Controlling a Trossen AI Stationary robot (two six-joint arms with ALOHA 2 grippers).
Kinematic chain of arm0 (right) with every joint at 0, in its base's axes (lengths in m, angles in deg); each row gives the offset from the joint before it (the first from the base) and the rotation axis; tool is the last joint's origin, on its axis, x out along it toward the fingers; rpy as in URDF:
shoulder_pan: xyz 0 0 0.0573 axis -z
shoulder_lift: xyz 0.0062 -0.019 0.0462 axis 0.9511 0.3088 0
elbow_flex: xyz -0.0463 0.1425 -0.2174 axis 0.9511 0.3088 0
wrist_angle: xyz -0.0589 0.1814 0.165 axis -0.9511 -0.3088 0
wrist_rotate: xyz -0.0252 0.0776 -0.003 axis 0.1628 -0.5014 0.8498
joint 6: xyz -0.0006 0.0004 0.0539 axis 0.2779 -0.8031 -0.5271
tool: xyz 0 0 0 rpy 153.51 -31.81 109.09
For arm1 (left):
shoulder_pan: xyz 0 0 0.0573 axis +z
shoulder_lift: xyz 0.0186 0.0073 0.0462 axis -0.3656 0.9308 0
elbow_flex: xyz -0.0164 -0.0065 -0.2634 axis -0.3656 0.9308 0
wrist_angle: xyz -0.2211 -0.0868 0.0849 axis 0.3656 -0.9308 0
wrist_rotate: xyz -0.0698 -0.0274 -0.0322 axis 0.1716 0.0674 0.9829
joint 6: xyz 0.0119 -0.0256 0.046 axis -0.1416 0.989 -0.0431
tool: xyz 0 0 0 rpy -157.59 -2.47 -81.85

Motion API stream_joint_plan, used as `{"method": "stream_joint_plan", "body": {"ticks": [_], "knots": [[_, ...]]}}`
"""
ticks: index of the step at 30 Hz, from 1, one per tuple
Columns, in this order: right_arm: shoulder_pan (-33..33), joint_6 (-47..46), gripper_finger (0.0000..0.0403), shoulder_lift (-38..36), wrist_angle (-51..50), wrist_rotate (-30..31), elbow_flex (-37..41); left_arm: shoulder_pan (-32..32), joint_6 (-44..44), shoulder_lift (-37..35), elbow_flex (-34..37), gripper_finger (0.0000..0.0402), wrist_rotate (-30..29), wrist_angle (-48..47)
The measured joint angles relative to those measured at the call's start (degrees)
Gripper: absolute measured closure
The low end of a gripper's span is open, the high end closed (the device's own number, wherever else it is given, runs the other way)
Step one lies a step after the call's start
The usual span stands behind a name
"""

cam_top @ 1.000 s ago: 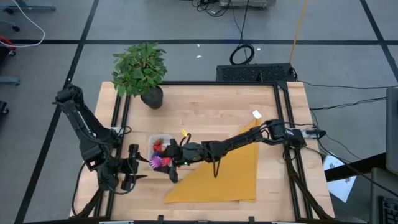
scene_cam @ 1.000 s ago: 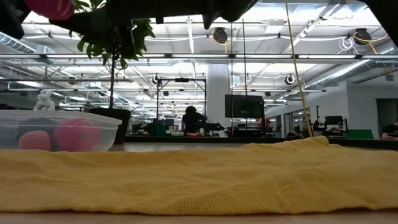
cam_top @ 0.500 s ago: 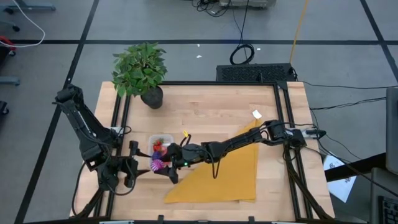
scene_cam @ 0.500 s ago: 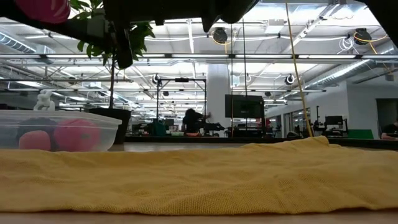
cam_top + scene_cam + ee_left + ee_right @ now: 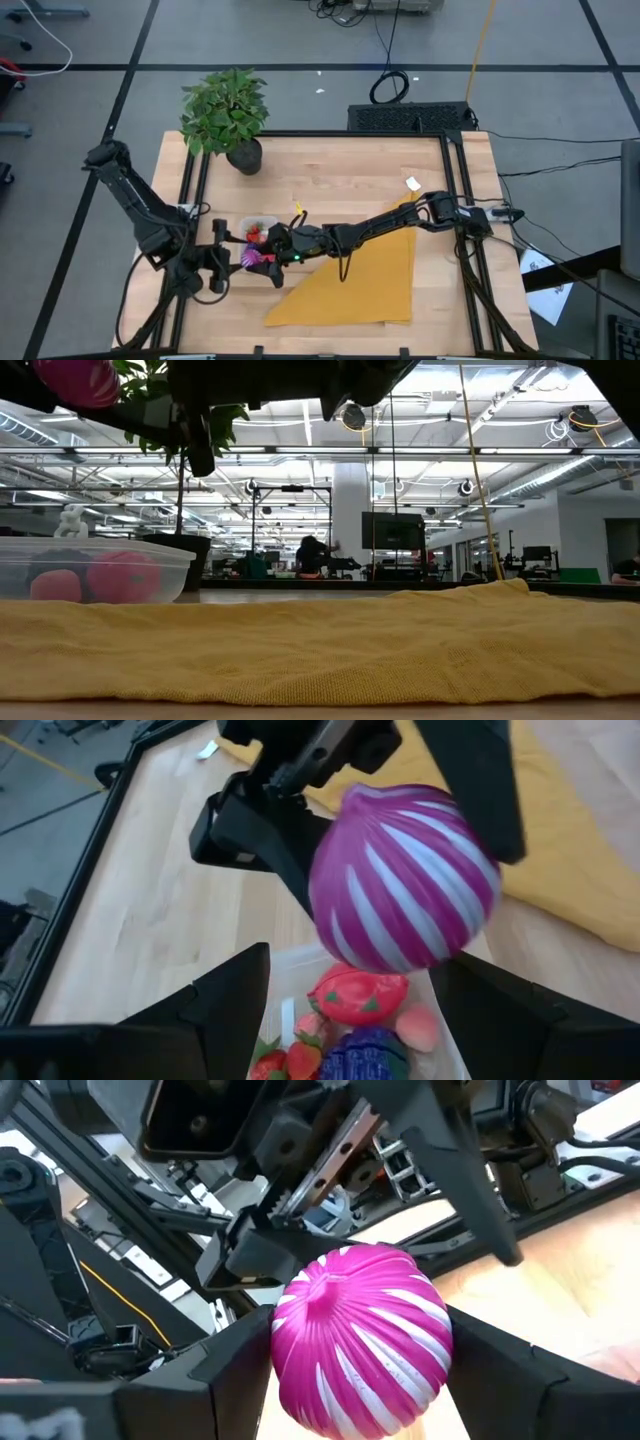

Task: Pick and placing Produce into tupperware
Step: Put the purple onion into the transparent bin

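A magenta ball with white stripes (image 5: 405, 875) hangs in the air, with my right gripper (image 5: 365, 1370) shut on it. In the high view the ball (image 5: 252, 258) is just above the near end of the clear tupperware (image 5: 262, 222). The box holds red, pink and purple produce (image 5: 360, 995) and rests on the wooden table. My left gripper (image 5: 350, 1020) stands open close to the ball's left, facing it. I cannot tell whether its fingers touch the ball. In the low view the ball (image 5: 75, 380) shows at the top left, above the box (image 5: 100, 550). My right gripper pinches the striped ball's two opposite sides (image 5: 295, 1350) between its two fingers. The fingers come about level from the table's right side. The ball is lifted clear, above the box and the table.
A mustard-yellow cloth (image 5: 360, 280) lies spread under my right arm, toward the table's near right. A potted green plant (image 5: 225, 110) stands at the far left corner. A small white scrap (image 5: 413, 184) lies at the right. Black frame rails run along both side edges.
My left gripper has swung toward the ball and the tupperware and has turned at the wrist, staying open. My right gripper has rolled about its own line with the ball in it and has stayed nearly in place. The ball remains lifted.
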Motion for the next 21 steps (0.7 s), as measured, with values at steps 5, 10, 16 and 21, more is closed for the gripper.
{"method": "stream_joint_plan", "body": {"ticks": [5,10,16,21], "knots": [[0.1,0.0,0.0152,0.5,0.5,0.0,0.0,1.7,-1.6,0.0,0.1,0.0124,1.3,1.8],[0.5,-1.4,0.0152,0.9,0.7,0.0,0.0,1.9,-5.5,0.0,0.1,0.0124,2.6,3.7],[0.8,-1.5,0.0152,1.0,0.8,0.0,0.1,1.9,-7.9,0.0,0.0,0.0123,2.9,6.2],[0.8,-1.5,0.0152,1.0,0.9,-0.1,0.1,2.8,-9.1,0.0,0.3,0.0123,4.1,7.1]]}}
